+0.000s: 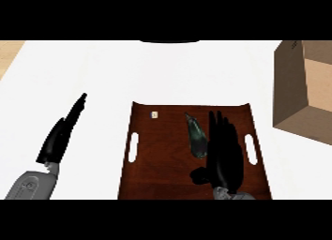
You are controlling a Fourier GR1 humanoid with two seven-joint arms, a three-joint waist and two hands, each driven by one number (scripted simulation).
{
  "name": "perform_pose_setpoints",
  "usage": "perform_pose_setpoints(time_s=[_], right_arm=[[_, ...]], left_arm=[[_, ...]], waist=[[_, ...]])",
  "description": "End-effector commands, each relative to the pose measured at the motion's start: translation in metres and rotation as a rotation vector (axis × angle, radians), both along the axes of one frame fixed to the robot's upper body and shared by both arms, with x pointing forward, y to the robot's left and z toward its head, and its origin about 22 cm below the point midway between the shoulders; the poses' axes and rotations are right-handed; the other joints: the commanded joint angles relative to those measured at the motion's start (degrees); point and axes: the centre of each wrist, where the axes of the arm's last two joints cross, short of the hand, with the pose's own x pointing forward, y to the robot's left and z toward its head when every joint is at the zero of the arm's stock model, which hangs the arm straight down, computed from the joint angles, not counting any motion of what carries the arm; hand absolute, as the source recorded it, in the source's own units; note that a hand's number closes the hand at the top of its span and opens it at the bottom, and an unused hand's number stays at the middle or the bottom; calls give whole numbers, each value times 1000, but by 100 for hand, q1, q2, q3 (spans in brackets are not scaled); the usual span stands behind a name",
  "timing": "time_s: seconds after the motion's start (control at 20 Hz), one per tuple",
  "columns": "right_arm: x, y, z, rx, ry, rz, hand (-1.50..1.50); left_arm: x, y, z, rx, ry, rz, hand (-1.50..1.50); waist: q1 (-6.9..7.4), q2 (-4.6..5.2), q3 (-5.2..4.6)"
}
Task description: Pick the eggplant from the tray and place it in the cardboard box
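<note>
Nearest the camera, both grey forearms come in from the lower edge of the head view. Under everything spreads the white counter (pixel 162 70), the largest thing in sight, with a strip of pale wood flooring (pixel 3 58) showing past its far left corner.

Next in size is the cardboard box (pixel 308 91), standing open at the counter's right edge, its flaps spread and its brown inside wall visible. It sits just beside the tray's far right corner without touching it.

A dark brown wooden tray (pixel 165 159) lies in the middle of the counter and runs down to the near edge of the view. It has a slot handle cut along each long side, and a small pale tag (pixel 154 114) lies near its far left corner.

Over the tray's right half the right hand (pixel 222 154) stretches away from the camera, black fingers (pixel 216 124) long and nearly straight, close together, not curled round anything. They lie alongside the eggplant (pixel 196 136), just to its right; whether they touch it I cannot tell.

On the counter left of the tray, well apart from it, the left hand (pixel 58 138) rests with fingers straight and released, pointing to the far edge and holding nothing.

Smaller than the tray is the eggplant: dark, slim, tapered, lying lengthwise on the tray right of centre, stem end toward the far edge.
</note>
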Motion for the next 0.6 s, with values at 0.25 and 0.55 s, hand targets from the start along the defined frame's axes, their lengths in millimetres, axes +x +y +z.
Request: perform_pose_setpoints(time_s=[0.25, 0.55], right_arm=[[15, 7, -26, -17, 33, -12, -150], [36, -13, -27, 5, 55, 17, -150]], left_arm=[[-4, 2, -6, -3, 3, -3, 0], [-10, 15, 13, 7, -4, -3, 0]], waist=[[0, 0, 0], [14, -3, 1]])
